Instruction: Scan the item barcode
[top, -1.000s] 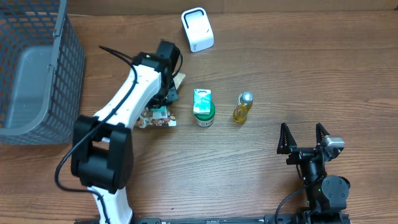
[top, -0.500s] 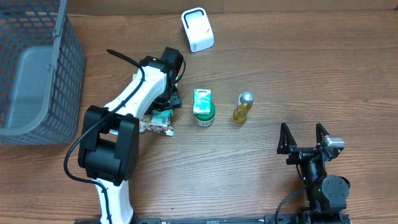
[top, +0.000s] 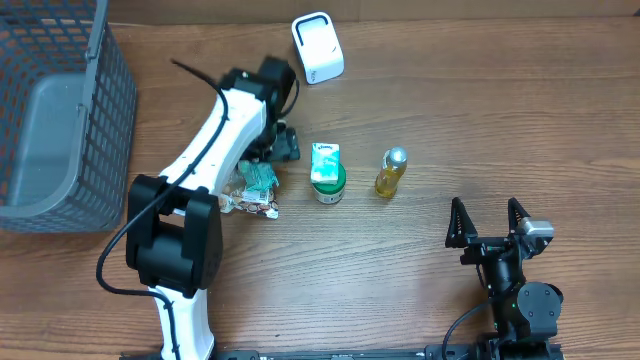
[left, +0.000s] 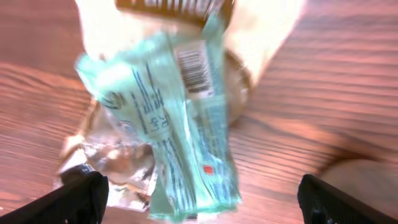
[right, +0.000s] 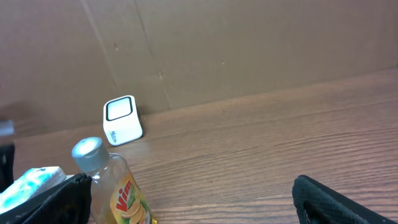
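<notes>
Spread wide and clamping nothing, left gripper (left: 211, 198) over a crumpled mint-green packet (left: 180, 124), white barcode label (left: 191, 62) facing up, lying on a crinkled snack bag, a little way from the white scanner (top: 318, 47). Far right, right gripper (top: 488, 222) equally agape, empty.

table (top: 450, 120): wood | on it: basket (top: 60, 110), scanner (top: 317, 47), packets (top: 255, 185), tub (top: 327, 172), bottle (top: 391, 172)

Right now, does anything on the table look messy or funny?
Yes. The teal packet lies crooked on a crinkled snack bag by the open left gripper. The bottle and jar stand up straight.
</notes>
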